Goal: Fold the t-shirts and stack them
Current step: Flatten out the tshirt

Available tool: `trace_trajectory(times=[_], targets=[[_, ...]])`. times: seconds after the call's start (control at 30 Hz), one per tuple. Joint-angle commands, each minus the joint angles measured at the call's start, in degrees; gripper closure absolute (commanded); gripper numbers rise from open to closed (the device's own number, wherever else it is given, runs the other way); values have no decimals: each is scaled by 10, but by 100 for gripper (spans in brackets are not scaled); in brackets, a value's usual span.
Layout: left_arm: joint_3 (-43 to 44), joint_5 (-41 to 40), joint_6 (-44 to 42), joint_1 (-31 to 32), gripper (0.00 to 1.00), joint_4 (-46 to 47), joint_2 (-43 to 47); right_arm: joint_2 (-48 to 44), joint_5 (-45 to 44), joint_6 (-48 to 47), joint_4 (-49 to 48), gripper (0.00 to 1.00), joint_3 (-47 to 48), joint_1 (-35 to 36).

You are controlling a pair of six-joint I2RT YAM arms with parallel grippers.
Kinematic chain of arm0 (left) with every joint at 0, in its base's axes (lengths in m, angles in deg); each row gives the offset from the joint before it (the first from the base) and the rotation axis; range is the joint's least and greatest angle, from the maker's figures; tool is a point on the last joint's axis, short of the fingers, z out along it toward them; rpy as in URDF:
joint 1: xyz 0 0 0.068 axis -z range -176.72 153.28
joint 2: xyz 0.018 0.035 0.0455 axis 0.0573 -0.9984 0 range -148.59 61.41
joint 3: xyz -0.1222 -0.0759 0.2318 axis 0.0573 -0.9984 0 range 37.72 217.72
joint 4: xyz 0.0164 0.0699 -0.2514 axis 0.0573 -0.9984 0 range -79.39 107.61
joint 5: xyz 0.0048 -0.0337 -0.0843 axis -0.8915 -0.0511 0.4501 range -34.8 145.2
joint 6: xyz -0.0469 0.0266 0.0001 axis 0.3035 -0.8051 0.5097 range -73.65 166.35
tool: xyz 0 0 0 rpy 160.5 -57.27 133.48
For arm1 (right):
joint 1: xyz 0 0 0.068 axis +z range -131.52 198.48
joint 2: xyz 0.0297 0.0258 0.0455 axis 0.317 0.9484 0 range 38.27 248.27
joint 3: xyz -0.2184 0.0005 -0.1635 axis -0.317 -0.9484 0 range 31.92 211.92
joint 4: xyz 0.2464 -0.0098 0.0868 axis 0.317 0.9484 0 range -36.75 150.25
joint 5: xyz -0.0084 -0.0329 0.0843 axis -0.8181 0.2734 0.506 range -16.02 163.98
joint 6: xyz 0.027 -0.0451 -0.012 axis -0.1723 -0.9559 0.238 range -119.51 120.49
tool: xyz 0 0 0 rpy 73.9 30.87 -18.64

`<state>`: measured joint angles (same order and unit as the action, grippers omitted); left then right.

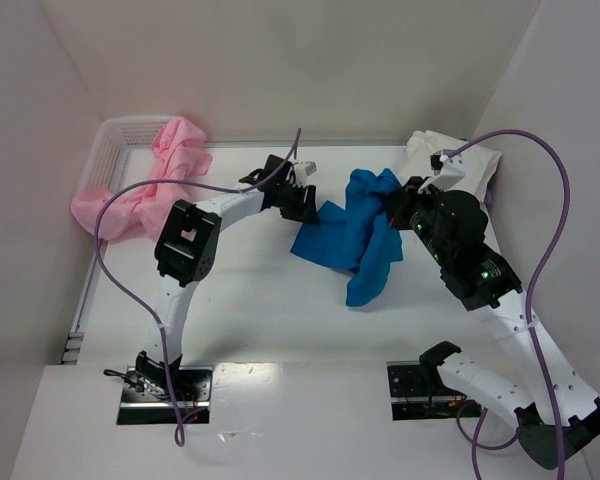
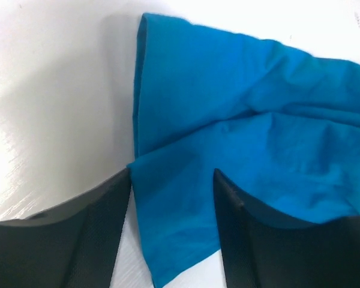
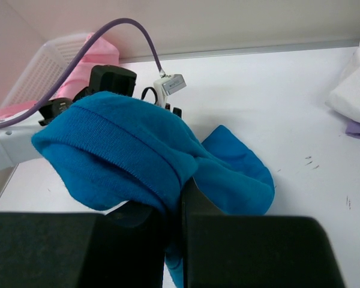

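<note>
As we look from above, the blue t-shirt (image 1: 365, 235) lies bunched mid-counter (image 1: 260, 290), held at its 2 o'clock edge by the right jaws. Pink t-shirts (image 1: 170, 175) drape the basket (image 1: 115, 135) at 10 o'clock, and a cream-white t-shirt (image 1: 425, 150) sits at 1. From the left wrist, we see the left jaws spread astride the blue corner at 6 o'clock. From the right wrist, the right jaws pinch a blue fold.

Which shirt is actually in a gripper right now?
The blue t-shirt mid-table: the right gripper is shut on it, and the left gripper stands open astride its edge. The pink t-shirts lie over the basket, the white t-shirt far right.
</note>
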<state>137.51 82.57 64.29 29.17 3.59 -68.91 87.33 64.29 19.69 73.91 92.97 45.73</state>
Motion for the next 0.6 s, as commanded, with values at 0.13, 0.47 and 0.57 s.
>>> trace_trajectory(times=[0.13,0.47,0.57], targets=[[33,8,-21,-4,81,-30,-5,-19,-15,-14,-30,97,2,4],[67,-149,-25,-91,100,-92,333,2,-83,0,-56,97,-3,-35],[159,-231,-61,-116,100,-153,380,22,-53,21,-103,97,-9,-67]])
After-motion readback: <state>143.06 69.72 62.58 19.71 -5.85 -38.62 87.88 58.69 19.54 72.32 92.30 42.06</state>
